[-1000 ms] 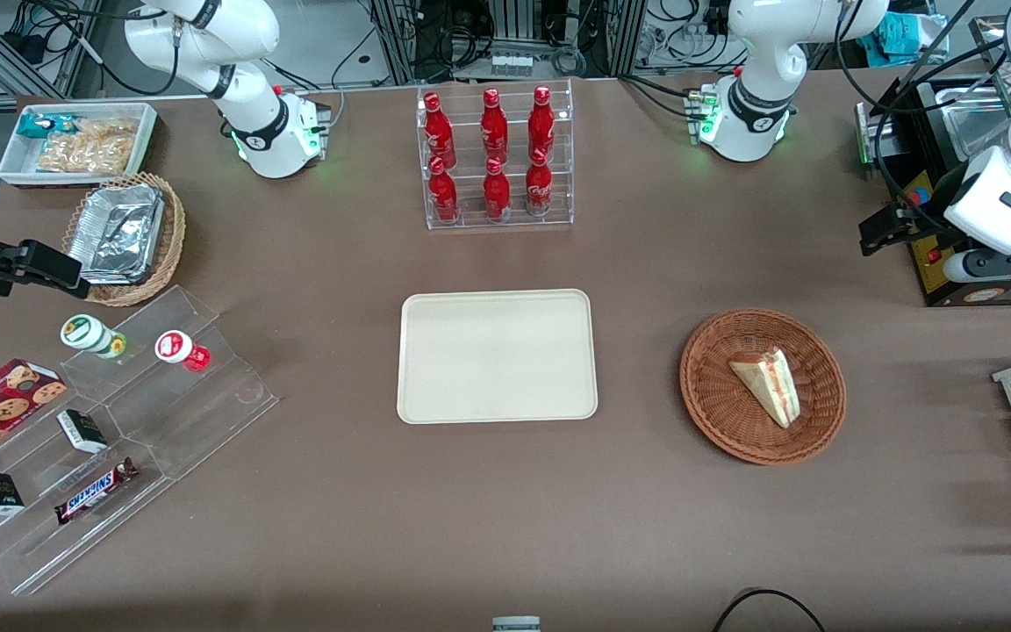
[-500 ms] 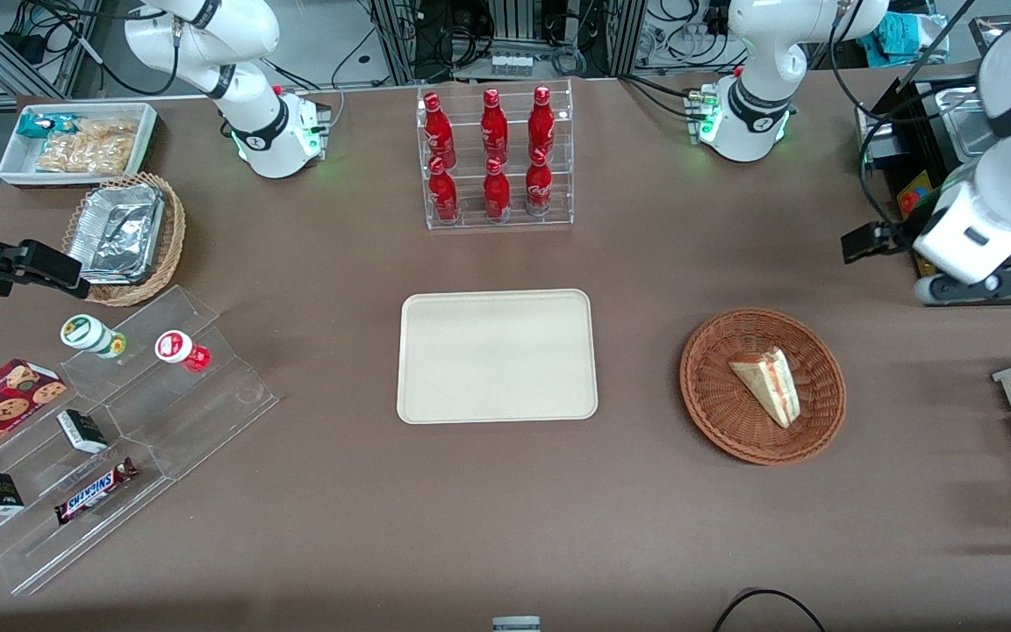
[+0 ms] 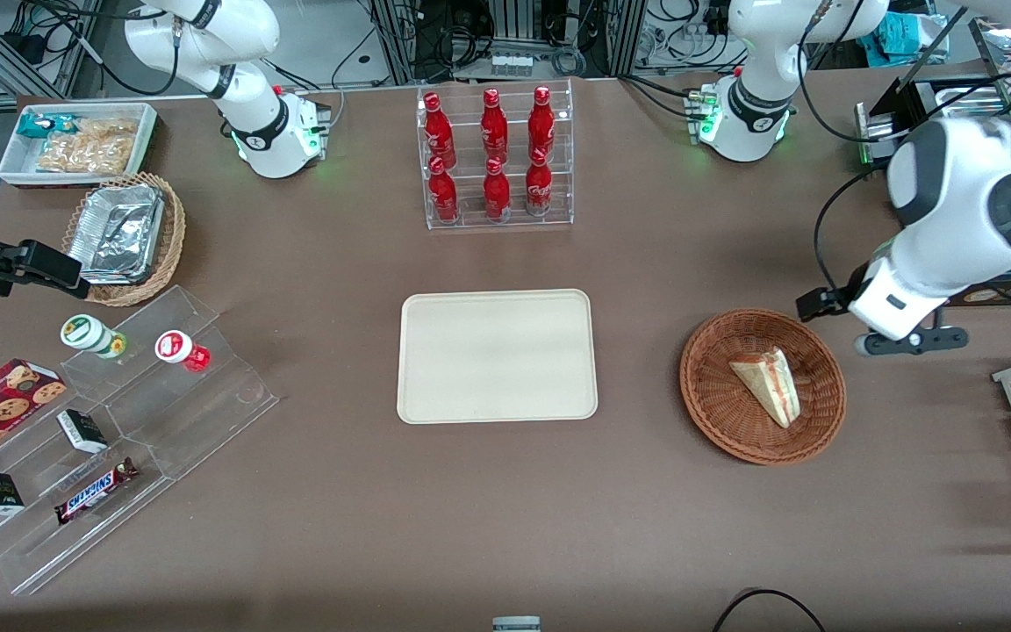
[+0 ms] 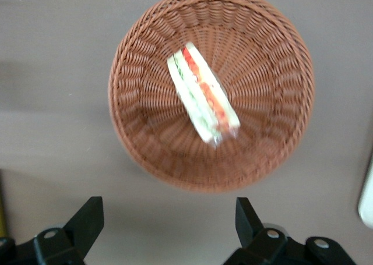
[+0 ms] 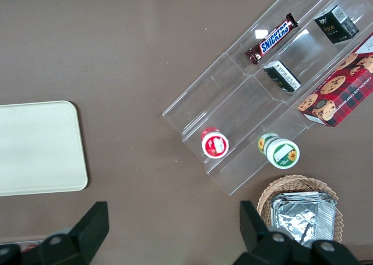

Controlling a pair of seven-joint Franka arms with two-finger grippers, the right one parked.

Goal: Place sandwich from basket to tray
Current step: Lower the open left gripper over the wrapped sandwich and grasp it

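Sandwich [image 3: 769, 384]: one wrapped triangular wedge lying in the basket [image 3: 716, 417], a little toward the working arm's end of the weave and clear of the rim. Its long axis runs diagonally in the front view, from a tapered end nearer the front camera up to a broader end farther from it; the white bread face looks toward the tray and the red and green filling edge toward the working arm's end of the table. In the wrist view the sandwich [image 4: 203, 92] shows its layered edge, red stripe beside green, lying across the middle of the basket [image 4: 145, 73]. Tray [image 3: 498, 355]: bare, flat on the table, well apart from the basket toward the parked arm's end. Gripper [image 4: 169, 224]: above the table just beside the basket rim, a little farther from the front camera than the sandwich and not yet over it; fingers [image 4: 87, 221] spread wide, nothing between them. Step in hand, by judgement: approach for the grasp. Doing it well calls for centring over the wedge, turning the wrist so the jaws close across the short width, bread face to bread face, descending low enough to catch the wrap without pressing into the weave, and closing gently, since soft bread will likely crush.
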